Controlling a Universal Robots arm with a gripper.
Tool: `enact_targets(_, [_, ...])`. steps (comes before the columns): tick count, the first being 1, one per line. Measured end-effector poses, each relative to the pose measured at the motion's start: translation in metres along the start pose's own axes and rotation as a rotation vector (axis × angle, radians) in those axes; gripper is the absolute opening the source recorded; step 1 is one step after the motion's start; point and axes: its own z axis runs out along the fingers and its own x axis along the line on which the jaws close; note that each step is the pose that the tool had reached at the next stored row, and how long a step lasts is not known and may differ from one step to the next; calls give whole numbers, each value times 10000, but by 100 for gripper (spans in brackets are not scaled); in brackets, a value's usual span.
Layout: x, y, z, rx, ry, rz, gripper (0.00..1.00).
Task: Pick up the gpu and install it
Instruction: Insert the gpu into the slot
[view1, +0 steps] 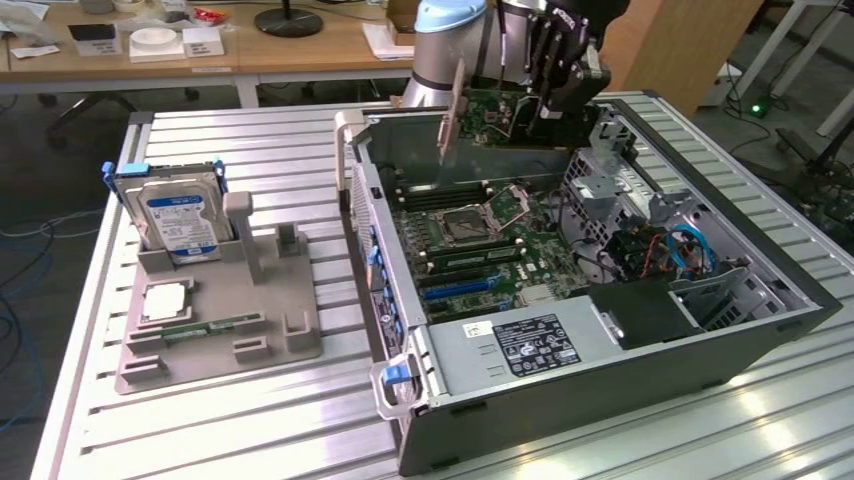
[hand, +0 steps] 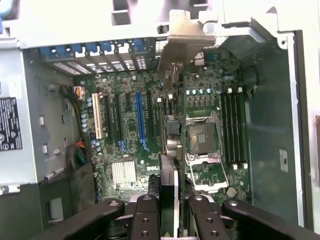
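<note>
The pincer (view1: 534, 100) (hand: 172, 212) is clamped on the gpu (view1: 497, 120) (hand: 169, 185), gripping the card's top edge with a finger (hand: 145, 215) on each face. The card hangs edge-down from it, upright, with its metal bracket (view1: 451, 105) (hand: 182, 42) at the end farthest from the fingers, towards the case's rear wall. Card and pincer are over the open case (view1: 574, 410), above its far end in the exterior view.

Straight below the pincer lies the motherboard (view1: 467, 235) (hand: 125, 150). The card's lower edge is apart from it and sits in no slot. In the wrist view a blue slot (hand: 140, 120) runs parallel to the card on one side of it, and the CPU socket (view1: 474, 222) (hand: 202, 140) lies on the other side, with the memory slots (hand: 232, 130) beyond that. The power supply (view1: 534, 345) is at the end of the case farthest from the pincer.

Well apart from the pincer, towards the exterior view's left, a hard drive (view1: 180, 222) stands upright in a grey holder (view1: 267, 340) on the table (view1: 240, 140).
</note>
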Motion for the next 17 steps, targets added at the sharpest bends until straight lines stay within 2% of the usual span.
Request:
enact_targets(1, [0,0,0,10,4,-131,27])
enact_targets(2, [0,0,0,85,1,-187,27])
enact_targets(3, [0,-1,1,208,-9,-232,27])
enact_targets(5, [0,0,3,490,-33,-310,27])
enact_targets(6, [0,0,7,565,-41,-321,27])
enact_targets(8, [0,-1,20,603,-50,-328,27])
enact_targets(10, [3,-1,32,601,-113,-328,27])
enact_targets(13, [10,-2,50,599,-141,-328,27])
enact_targets(14, [13,-3,56,595,-172,-329,27])
enact_targets(17, [18,-4,76,581,-359,-328,27])
